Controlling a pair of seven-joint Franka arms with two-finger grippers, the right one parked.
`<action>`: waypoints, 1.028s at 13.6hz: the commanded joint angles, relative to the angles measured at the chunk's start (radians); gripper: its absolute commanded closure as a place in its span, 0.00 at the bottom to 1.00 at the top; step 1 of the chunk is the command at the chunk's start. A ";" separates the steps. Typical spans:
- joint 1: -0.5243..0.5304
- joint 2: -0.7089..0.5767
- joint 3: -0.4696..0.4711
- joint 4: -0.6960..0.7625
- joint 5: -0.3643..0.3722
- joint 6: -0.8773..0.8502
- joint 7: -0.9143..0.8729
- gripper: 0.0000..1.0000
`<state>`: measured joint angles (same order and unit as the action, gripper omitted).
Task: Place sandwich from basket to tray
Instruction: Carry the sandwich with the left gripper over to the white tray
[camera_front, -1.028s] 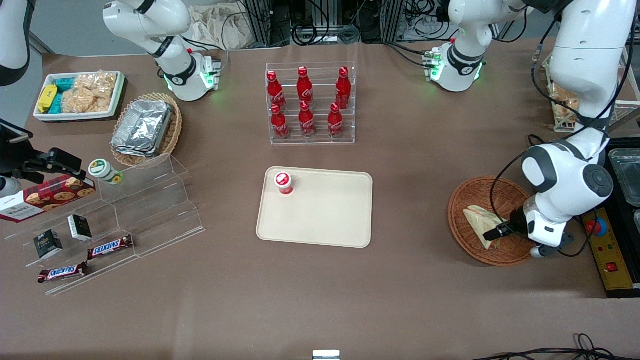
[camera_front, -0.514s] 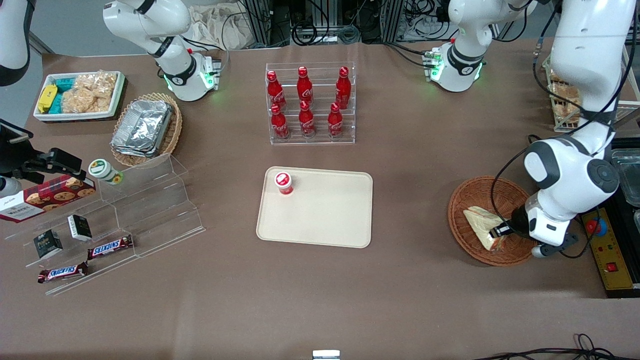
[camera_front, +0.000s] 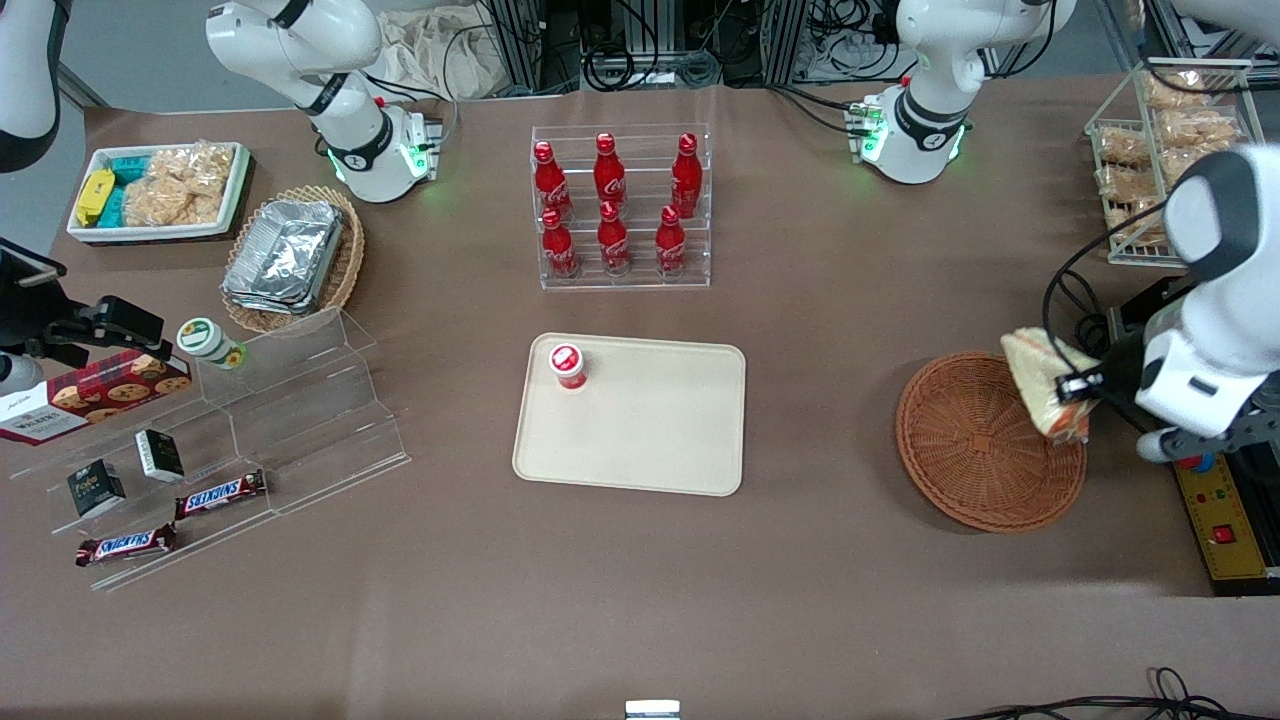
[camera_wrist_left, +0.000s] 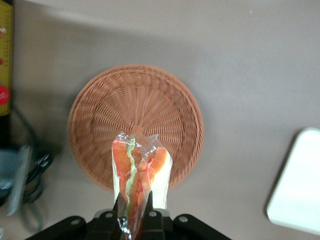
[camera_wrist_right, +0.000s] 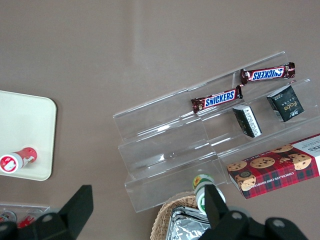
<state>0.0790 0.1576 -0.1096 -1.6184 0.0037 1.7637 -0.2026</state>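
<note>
The wrapped triangular sandwich (camera_front: 1042, 384) hangs in the air above the round reddish-brown basket (camera_front: 975, 445), over its rim on the working arm's side. My gripper (camera_front: 1078, 388) is shut on the sandwich. In the left wrist view the sandwich (camera_wrist_left: 140, 170) shows its orange and green filling edge, pinched between the dark fingers (camera_wrist_left: 121, 206), with the basket (camera_wrist_left: 135, 107) bare below it. The cream tray (camera_front: 650, 430) lies at mid-table toward the parked arm's end from the basket, and a corner of the tray (camera_wrist_left: 297, 187) shows in the wrist view.
A red-capped bottle (camera_front: 567, 366) stands on the tray's corner. An acrylic rack of red cola bottles (camera_front: 620, 205) stands farther from the front camera than the tray. A wire rack of snacks (camera_front: 1150, 150) and a yellow control box (camera_front: 1222, 520) sit near the working arm.
My gripper has lifted the sandwich out of the basket and risen with it; the basket is now bare. The arm swung up and away from the front camera.
</note>
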 joint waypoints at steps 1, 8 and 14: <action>-0.019 -0.016 -0.034 0.141 0.050 -0.200 -0.017 0.99; -0.058 -0.035 -0.355 0.226 0.073 -0.363 -0.452 0.99; -0.151 0.172 -0.444 0.201 0.078 -0.126 -0.713 0.99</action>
<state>-0.0443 0.2474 -0.5488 -1.4341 0.0606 1.5756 -0.8506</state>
